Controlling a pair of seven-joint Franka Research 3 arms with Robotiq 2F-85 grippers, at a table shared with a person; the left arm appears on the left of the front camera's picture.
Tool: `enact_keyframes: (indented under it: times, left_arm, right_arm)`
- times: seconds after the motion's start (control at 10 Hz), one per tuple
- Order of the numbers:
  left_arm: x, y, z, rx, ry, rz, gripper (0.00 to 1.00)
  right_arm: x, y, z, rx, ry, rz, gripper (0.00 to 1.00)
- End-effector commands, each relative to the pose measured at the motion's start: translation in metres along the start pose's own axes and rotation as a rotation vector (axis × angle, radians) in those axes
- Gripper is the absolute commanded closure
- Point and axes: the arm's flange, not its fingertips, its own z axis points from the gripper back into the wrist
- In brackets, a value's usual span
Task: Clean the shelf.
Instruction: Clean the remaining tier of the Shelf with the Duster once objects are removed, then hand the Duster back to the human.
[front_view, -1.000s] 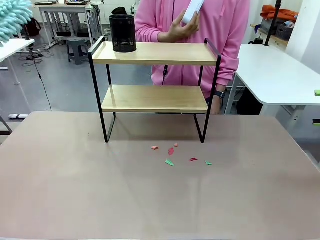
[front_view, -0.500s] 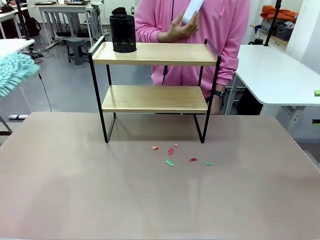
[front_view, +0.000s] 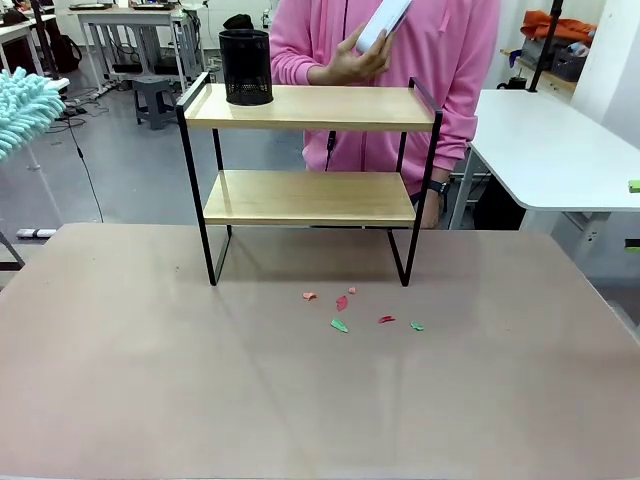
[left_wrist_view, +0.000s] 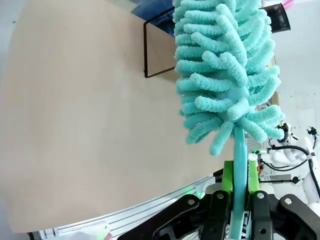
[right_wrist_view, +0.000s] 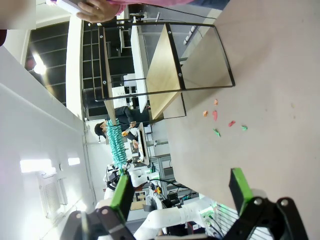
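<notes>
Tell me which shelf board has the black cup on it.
The top board: the black mesh cup stands at its left end, while the lower board shows plain wood.

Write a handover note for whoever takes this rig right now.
Left gripper: shut on the handle of the fluffy teal duster, held up at the far left.
Right gripper: open, empty.
Two-tier wooden shelf with black metal frame: mid-table; black mesh cup on its top board; person's hand holds a white object above it.
Done: duster gripped. Left: dust both boards.
</notes>
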Motion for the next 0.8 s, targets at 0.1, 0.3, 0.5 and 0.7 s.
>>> enact_keyframes:
  times: [0.1, 0.3, 0.5, 0.7]
  left_arm:
    - [0.0000, 0.0027, 0.0004, -0.002, 0.005, -0.013, 0.91]
    - [0.0000, 0.0027, 0.0004, -0.002, 0.005, -0.013, 0.91]
    - [0.0000, 0.0027, 0.0004, -0.002, 0.005, -0.013, 0.91]
    - [0.0000, 0.0027, 0.0004, -0.002, 0.005, -0.013, 0.91]
  right_arm:
    - [0.0006, 0.0010, -0.0016, 0.019, -0.009, 0.019, 0.00]
    - [0.0006, 0.0010, -0.0016, 0.019, -0.009, 0.019, 0.00]
    - [0.0006, 0.0010, -0.0016, 0.019, -0.009, 0.019, 0.00]
    - [0.0006, 0.0010, -0.0016, 0.019, -0.009, 0.019, 0.00]
